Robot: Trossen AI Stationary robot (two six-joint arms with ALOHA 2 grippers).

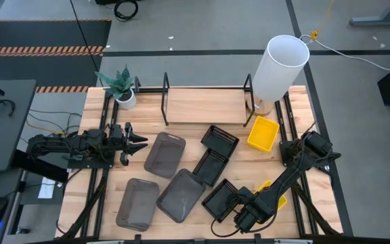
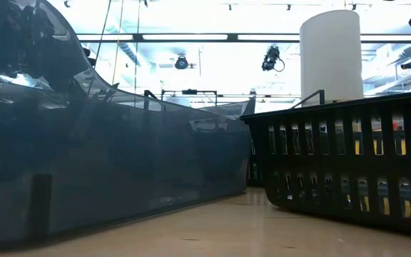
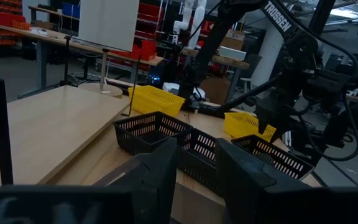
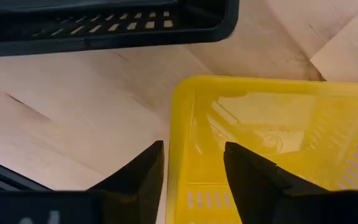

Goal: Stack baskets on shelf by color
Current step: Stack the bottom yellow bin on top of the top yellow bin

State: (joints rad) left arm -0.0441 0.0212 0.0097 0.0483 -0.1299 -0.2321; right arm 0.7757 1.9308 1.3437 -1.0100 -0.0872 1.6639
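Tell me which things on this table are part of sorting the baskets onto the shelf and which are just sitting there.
Part of the job: two yellow baskets, three black perforated baskets, three smoky-grey baskets, the shelf, and the right gripper straddling a yellow basket's wall.

Just sitting there: the tall white cylinder and the potted plant.

Overhead, table-level, two wrist cameras; baskets [image 1: 219, 144] shared.

Yellow basket [image 1: 274, 190] largely hidden beneath the right arm in the high view; low view blocked by black basket [image 2: 105, 164].
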